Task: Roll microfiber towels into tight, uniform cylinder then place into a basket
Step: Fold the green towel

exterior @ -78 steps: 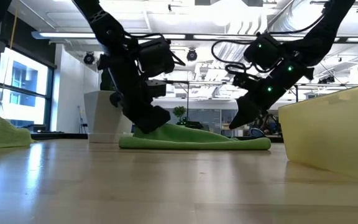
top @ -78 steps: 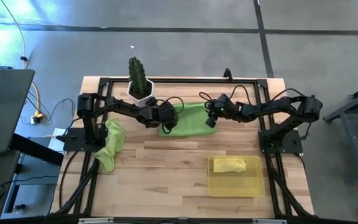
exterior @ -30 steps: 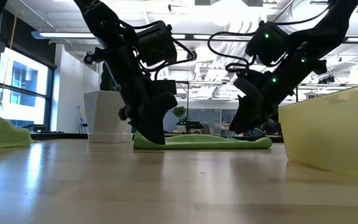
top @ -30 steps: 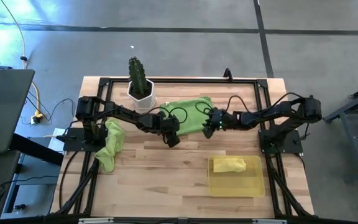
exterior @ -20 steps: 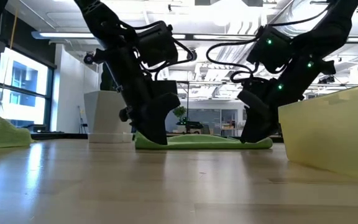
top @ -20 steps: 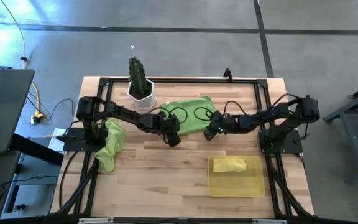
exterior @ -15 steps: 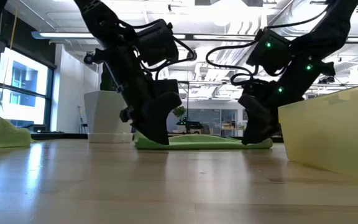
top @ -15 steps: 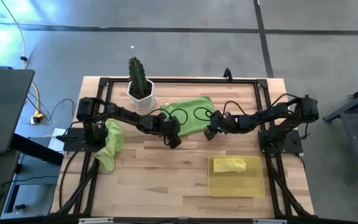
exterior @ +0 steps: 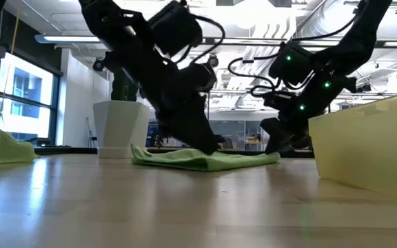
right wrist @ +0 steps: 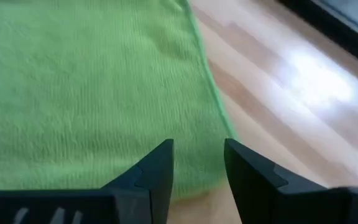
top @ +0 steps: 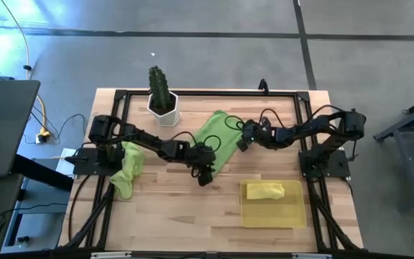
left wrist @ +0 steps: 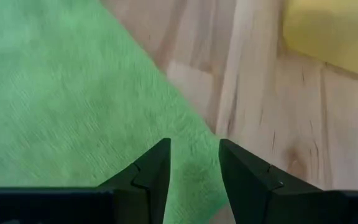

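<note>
A lime green microfiber towel [top: 215, 141] lies flat and slantwise on the middle of the table. My left gripper [top: 205, 175] stands at the towel's near corner, and my right gripper [top: 241, 143] at its right corner. Each has a small gap between its fingertips, with flat towel showing in it. A yellow towel [top: 264, 191], rolled, lies in the translucent yellow basket [top: 273, 214] at the near right. A second lime green towel [top: 126, 169] lies crumpled at the table's left edge. My left gripper rests both fingertips [left wrist: 157, 163] on the towel's near corner [left wrist: 194, 186], slanting down from the table's left. The towel lies flat on the wood there. No cloth is pinched between the tips. My right gripper rests both fingertips [right wrist: 160, 163] on the towel just inside its right corner [right wrist: 207, 174], slanting down from the table's right. The cloth lies flat under them, its edge [right wrist: 216, 106] on the table.
A white hexagonal pot with a cactus [top: 162, 99] stands at the far left, just beyond the towel. The basket's wall [exterior: 364, 145] rises near my right arm. Bare wood lies between the towel and the near edge.
My left gripper has gone toward the near edge and the right, tipping as it went, and the towel's corner went with it. The towel has turned about on the table and now lies slantwise. Its right corner, under my right gripper, has barely moved.
</note>
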{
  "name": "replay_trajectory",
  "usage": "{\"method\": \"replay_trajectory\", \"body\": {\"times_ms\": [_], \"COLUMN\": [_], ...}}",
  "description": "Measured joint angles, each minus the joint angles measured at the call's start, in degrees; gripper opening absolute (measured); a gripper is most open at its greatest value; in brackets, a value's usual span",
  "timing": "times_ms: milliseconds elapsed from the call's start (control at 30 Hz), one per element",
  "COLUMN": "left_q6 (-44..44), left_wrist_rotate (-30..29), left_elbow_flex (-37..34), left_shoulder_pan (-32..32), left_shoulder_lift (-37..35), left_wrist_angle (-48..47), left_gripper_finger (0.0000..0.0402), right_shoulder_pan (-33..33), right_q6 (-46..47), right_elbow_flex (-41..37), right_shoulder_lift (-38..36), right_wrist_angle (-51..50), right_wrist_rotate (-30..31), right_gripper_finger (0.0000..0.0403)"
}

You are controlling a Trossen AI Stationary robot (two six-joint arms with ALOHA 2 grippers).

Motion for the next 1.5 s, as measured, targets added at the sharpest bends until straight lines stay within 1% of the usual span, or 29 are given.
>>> {"method": "replay_trajectory", "body": {"times_ms": [100,267,367,467,600,667,700,900,1033,1200,1300,1400,1500], "left_q6": [3.6,7.8,11.3,12.8,11.2,10.1,9.6,7.5,4.0,-0.4,-1.2,-0.9,2.0], "left_wrist_rotate": [-1.9,-3.0,-5.3,-7.2,-7.3,-7.4,-7.4,-6.2,-3.1,1.3,3.6,4.0,3.6], "left_elbow_flex": [0.0,0.0,0.1,0.1,0.1,0.0,0.0,-0.9,-0.8,-0.8,-0.9,-0.9,-0.9], "left_shoulder_pan": [1.2,3.7,5.4,7.5,9.6,10.1,10.1,8.6,6.7,3.9,2.8,2.0,1.8], "left_shoulder_lift": [-1.6,-5.8,-7.6,-7.9,-7.5,-6.8,-6.5,-5.0,-4.3,-4.1,-4.0,-4.0,-4.0], "left_wrist_angle": [0.7,-1.5,-5.0,-10.8,-19.5,-23.4,-25.0,-25.3,-24.0,-20.8,-17.2,-12.4,-9.0], "left_gripper_finger": [0.0126,0.0126,0.0126,0.0126,0.0126,0.0126,0.0126,0.0126,0.0126,0.0126,0.0126,0.0126,0.0126], "right_shoulder_pan": [-0.6,0.5,2.1,4.0,5.7,5.9,5.9,4.0,1.7,-2.3,-4.8,-6.9,-8.0], "right_q6": [0.8,9.9,14.8,17.7,17.7,17.6,17.3,14.2,10.9,2.4,-3.5,-9.1,-13.5], "right_elbow_flex": [0.0,0.0,0.0,0.0,0.0,0.0,0.0,0.0,0.0,0.0,0.0,0.0,0.0], "right_shoulder_lift": [-1.7,-4.7,-4.6,-4.2,-4.0,-3.8,-3.7,-2.8,-1.9,-0.7,0.7,2.1,2.1], "right_wrist_angle": [0.6,-0.5,-0.4,-1.3,-1.2,-1.3,-1.7,-4.6,-4.1,-2.4,0.9,4.4,5.6], "right_wrist_rotate": [-3.4,-11.6,-15.4,-15.2,-10.4,-9.4,-9.3,-7.9,-7.8,-7.7,-7.7,-7.7,-7.7], "right_gripper_finger": [0.0133,0.0133,0.0133,0.0133,0.0133,0.0133,0.0133,0.0133,0.0133,0.0133,0.0133,0.0133,0.0133]}}
